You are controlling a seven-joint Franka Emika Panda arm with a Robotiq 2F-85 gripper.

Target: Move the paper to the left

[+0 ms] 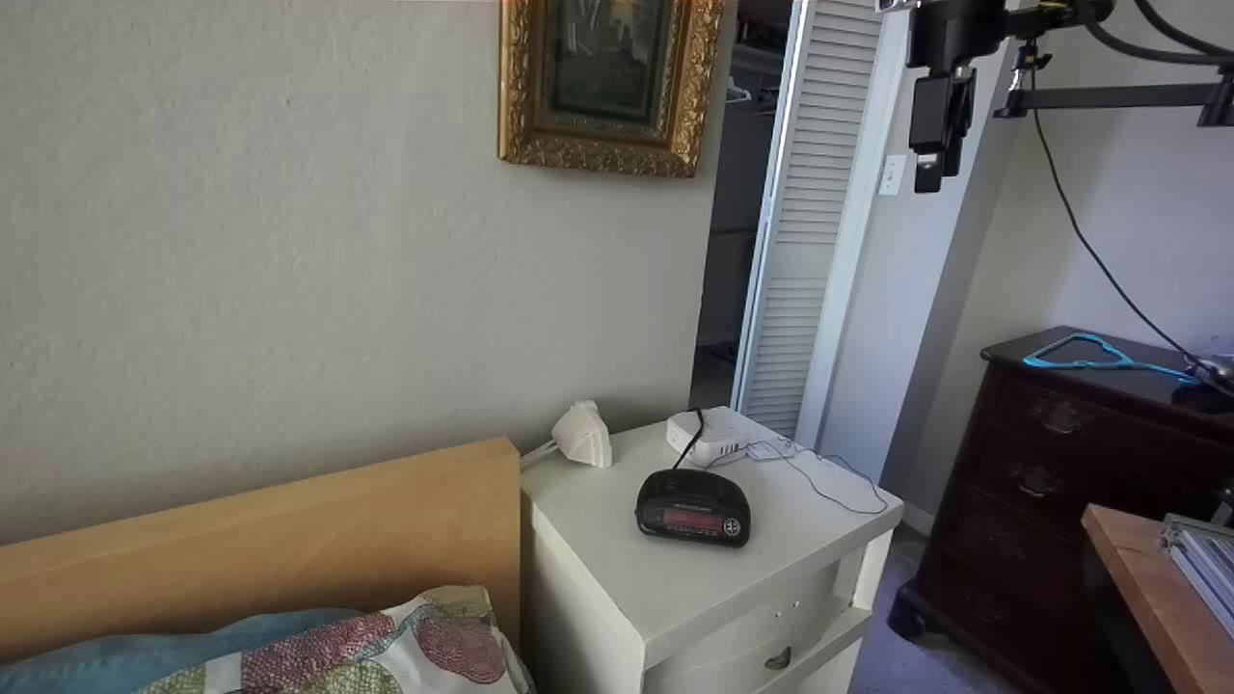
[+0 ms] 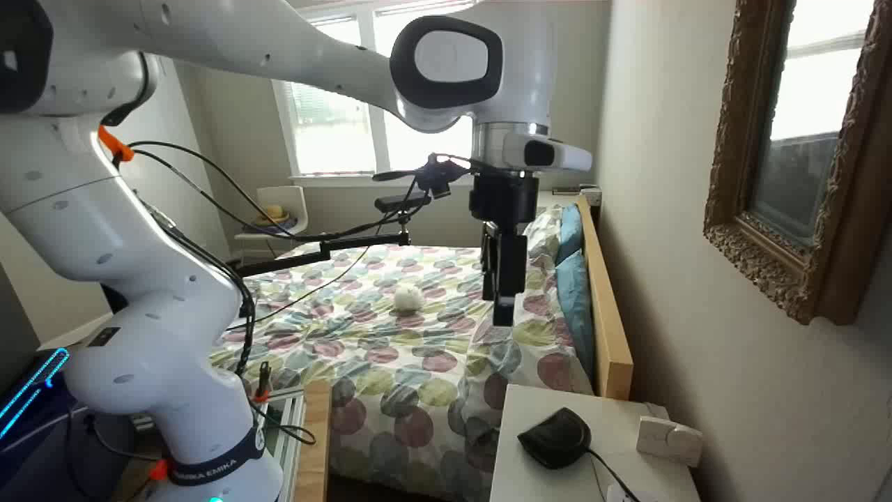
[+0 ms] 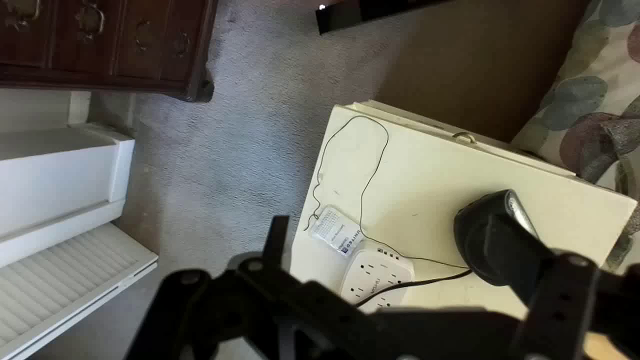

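A solid white plastic object shows in an exterior view; it is at the back corner of the nightstand by the wall. A flat white printed packet (image 3: pixel 337 231) lies on the white nightstand (image 3: pixel 425 170), beside a white outlet box (image 3: pixel 375 275). The packet also shows in an exterior view (image 1: pixel 771 449). A cream-white rounded lump (image 1: pixel 582 436) sits on the bed; it also shows in an exterior view (image 2: pixel 669 440). My gripper (image 3: pixel 390 227) is open and empty. It hangs high above the nightstand, pointing down, as both exterior views show (image 1: pixel 940 176) (image 2: pixel 496 307).
A dark oval alarm clock (image 1: pixel 692 506) stands on the nightstand, with a cord running to the outlet box. A thin wire (image 3: pixel 382 150) loops over the top. The wooden headboard (image 2: pixel 606 307), bed (image 2: pixel 390 348) and gold picture frame (image 1: pixel 607 159) are nearby.
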